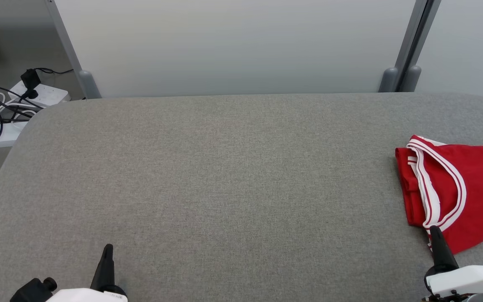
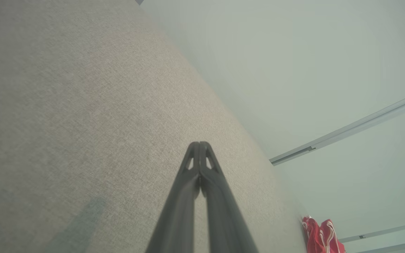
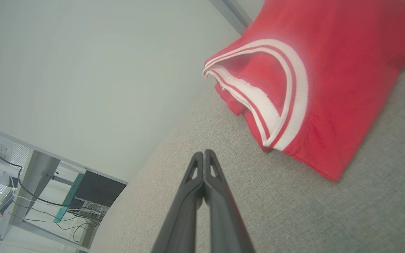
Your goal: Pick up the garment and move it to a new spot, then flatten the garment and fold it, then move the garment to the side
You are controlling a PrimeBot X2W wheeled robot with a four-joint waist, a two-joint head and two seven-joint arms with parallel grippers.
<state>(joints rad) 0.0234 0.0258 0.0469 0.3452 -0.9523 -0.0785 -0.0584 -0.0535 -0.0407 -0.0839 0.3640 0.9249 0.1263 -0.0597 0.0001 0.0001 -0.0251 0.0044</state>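
Observation:
The garment (image 1: 459,193) is a red jersey with white-and-red trim, folded flat at the right edge of the grey table (image 1: 224,176); part of it runs past the right border of the head view. It appears close up in the right wrist view, garment (image 3: 322,80), and far off in the left wrist view, garment (image 2: 320,237). My right gripper (image 1: 434,230) is shut and empty, its tip just over the jersey's near corner. My right gripper (image 3: 204,153) points at bare table beside the cloth. My left gripper (image 1: 108,247) is shut and empty at the lower left; left gripper (image 2: 199,144) hovers above bare table.
A pale partition wall (image 1: 233,46) stands behind the table. Power strips and black cables (image 1: 11,105) lie on the floor off the far left corner. A desk frame with cables (image 3: 47,196) stands beyond the table's left end.

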